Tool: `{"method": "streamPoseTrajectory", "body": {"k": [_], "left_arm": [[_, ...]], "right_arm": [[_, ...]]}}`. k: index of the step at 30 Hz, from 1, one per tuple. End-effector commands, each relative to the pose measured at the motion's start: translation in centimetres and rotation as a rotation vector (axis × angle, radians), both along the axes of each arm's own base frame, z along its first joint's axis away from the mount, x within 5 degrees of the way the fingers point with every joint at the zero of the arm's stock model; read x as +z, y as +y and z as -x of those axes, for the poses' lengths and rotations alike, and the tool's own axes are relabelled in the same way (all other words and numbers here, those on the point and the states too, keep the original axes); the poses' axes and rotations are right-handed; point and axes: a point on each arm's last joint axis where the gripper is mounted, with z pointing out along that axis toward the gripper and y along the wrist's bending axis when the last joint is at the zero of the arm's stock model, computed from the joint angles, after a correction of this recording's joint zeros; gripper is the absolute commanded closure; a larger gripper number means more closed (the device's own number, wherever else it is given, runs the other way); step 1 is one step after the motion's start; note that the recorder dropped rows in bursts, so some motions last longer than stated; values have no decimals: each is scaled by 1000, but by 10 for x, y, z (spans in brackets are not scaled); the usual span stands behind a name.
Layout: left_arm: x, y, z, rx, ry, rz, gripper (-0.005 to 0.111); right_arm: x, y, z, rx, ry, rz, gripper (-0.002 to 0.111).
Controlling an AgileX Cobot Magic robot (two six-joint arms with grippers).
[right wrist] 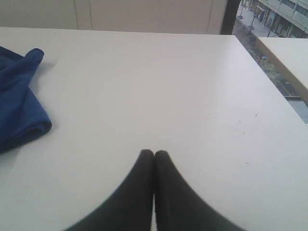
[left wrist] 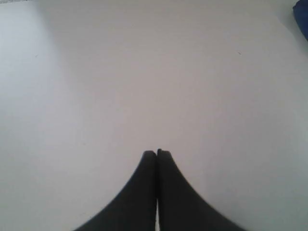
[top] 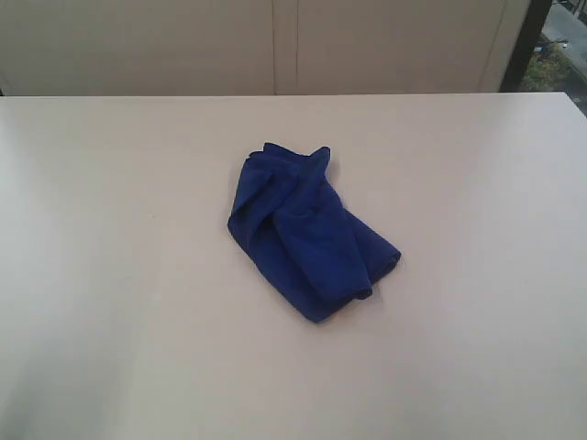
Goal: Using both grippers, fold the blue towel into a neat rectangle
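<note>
The blue towel [top: 307, 229] lies crumpled in a loose heap near the middle of the white table [top: 110, 275], with folds bunched at its far end. Neither arm shows in the exterior view. In the left wrist view my left gripper [left wrist: 157, 153] is shut, its black fingertips pressed together over bare table, with nothing between them; a sliver of the towel [left wrist: 303, 17] shows at the frame's edge. My right gripper [right wrist: 154, 153] is shut too and holds nothing. In that view the towel [right wrist: 19, 101] lies well off to one side of the fingers, apart from them.
A pale wall with panel seams [top: 284, 46] runs behind the table's far edge. A dark window frame [top: 527, 41] stands at the back right, with a street outside. The right wrist view shows the table's side edge and a second tabletop [right wrist: 286, 55] beyond it.
</note>
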Motion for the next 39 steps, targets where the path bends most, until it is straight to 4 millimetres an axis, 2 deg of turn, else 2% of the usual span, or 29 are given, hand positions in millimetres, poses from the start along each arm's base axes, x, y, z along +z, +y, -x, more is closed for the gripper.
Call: {"method": "streamPoseTrajectory", "body": {"k": [1,6,16,23,29,31,35,39], "left_arm": [[-1,0,0,1,1,11,107],[-1,0,0,1,1,11,107],[-1,0,0,1,1,11,107],[-1,0,0,1,1,11,107],[-1,0,0,1,1,11,107],[-1,0,0,1,1,11,107],[-1,0,0,1,1,11,107],[-1,0,0,1,1,11,107]], "right_arm": [[-1,0,0,-4,-13,3,108],[4,0,-1,-4,-71,4,108],[45,0,0,-4,-526,8,108],[52,0,1,-4,-598,8,108],[49,0,1,-4,-569,8,108],[50,0,0,-4,-505,8,108],[77,0,9,-4,-410,7,108],[106,0,2,-8,-211,-28,108]]}}
